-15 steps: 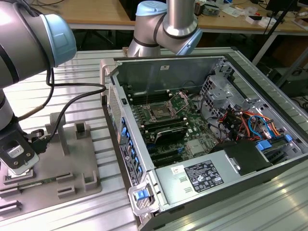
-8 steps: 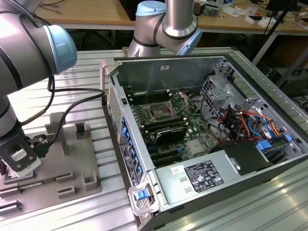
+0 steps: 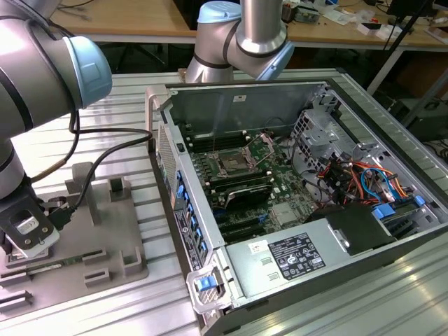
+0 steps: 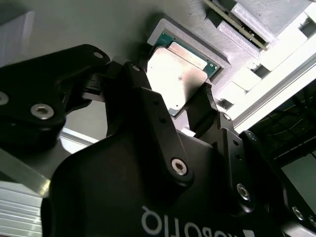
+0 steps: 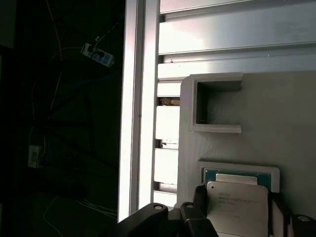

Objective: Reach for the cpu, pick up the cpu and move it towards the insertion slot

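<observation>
The cpu (image 5: 237,200), a flat square chip with a silvery top plate and a thin green rim, lies in a white-rimmed square recess of a grey fixture plate (image 3: 115,238) at the exterior view's left. My gripper (image 5: 237,210) is down over it. Both wrist views show a black finger (image 4: 202,106) beside each of two opposite edges of the cpu (image 4: 175,79), and the gripper (image 4: 175,84) is still closing on it. The chip sits level with its recess. The insertion slot (image 3: 229,165), a square socket with a shiny frame, lies on the motherboard inside the open computer case.
The open case (image 3: 301,182) holds cable bundles, a drive cage and a power supply at the exterior view's right. The grey fixture plate carries raised blocks and an empty pocket (image 5: 217,106). A black cable (image 3: 105,157) loops from the arm. Everything rests on a ribbed aluminium table (image 3: 105,308).
</observation>
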Controlling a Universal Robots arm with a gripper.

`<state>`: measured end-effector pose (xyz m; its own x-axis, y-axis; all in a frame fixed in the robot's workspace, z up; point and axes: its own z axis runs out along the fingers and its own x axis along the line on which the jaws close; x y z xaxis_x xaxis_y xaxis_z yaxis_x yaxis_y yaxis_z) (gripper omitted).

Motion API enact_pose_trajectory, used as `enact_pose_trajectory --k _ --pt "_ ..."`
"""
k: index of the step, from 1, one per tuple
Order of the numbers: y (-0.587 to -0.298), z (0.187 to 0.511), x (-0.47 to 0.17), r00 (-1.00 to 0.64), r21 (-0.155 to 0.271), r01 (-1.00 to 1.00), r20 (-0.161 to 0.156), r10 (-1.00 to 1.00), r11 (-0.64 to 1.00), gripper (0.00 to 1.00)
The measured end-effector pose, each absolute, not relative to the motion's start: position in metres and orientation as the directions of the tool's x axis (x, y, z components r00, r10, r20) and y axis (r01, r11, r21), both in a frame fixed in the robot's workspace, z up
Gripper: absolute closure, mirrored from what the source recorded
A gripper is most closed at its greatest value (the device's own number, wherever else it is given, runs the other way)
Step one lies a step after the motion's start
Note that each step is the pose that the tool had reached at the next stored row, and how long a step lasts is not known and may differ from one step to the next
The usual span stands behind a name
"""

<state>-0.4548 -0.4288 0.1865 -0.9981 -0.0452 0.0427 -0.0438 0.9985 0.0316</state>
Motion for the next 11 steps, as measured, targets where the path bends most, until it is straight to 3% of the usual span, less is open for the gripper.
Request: enact_pose_trajectory --k 11 --pt "-0.4289 0.1930 -0.4549 -0.998 0.031 -0.036 0.043 -0.037 0.999 0.45"
